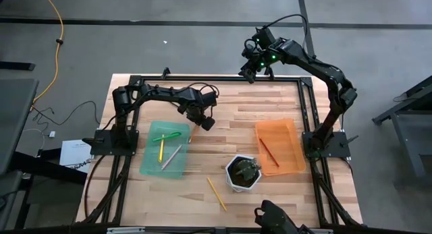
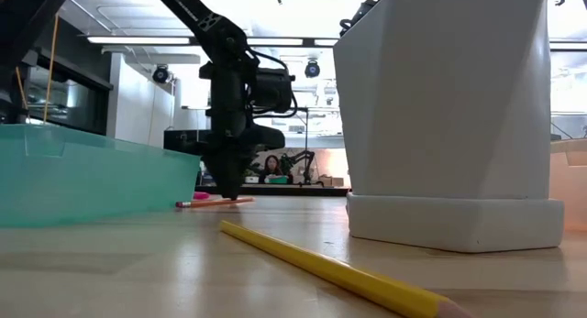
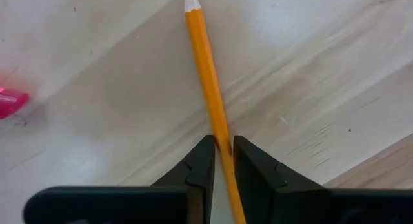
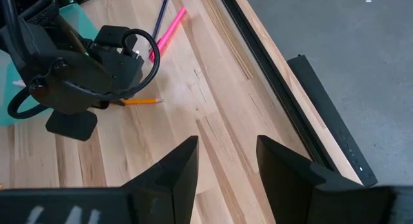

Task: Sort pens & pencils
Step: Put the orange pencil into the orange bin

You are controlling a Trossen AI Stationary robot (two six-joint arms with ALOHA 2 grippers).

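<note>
An orange pencil (image 3: 208,69) lies flat on the wooden table beside the green tray's (image 1: 154,168) far right corner. My left gripper (image 1: 202,121) points straight down over it and is slightly open. The green tray holds a green pen (image 1: 166,135), a yellow pen (image 1: 161,150) and a grey pen (image 1: 171,156). A red-brown pencil (image 1: 269,152) lies in the orange tray (image 1: 294,148). A yellow pencil (image 1: 216,193) lies loose near the front edge. A pink pen (image 4: 169,30) lies on the table toward the far edge. My right gripper (image 4: 226,166) hangs open, high over the far edge. My left gripper holds its two fingers slightly open at the orange pencil's shaft (image 3: 219,130), well back from the sharpened end (image 3: 191,0). The fingers come from above, pointing down, and lie across the pencil. The pencil rests level on the table (image 2: 215,202).
A white pot (image 1: 243,172) with dark contents stands between the two trays, near the loose yellow pencil. A dark pen (image 4: 161,10) lies beside the pink one. A black metal frame (image 1: 307,106) borders the table. Bare wood lies between the trays.
</note>
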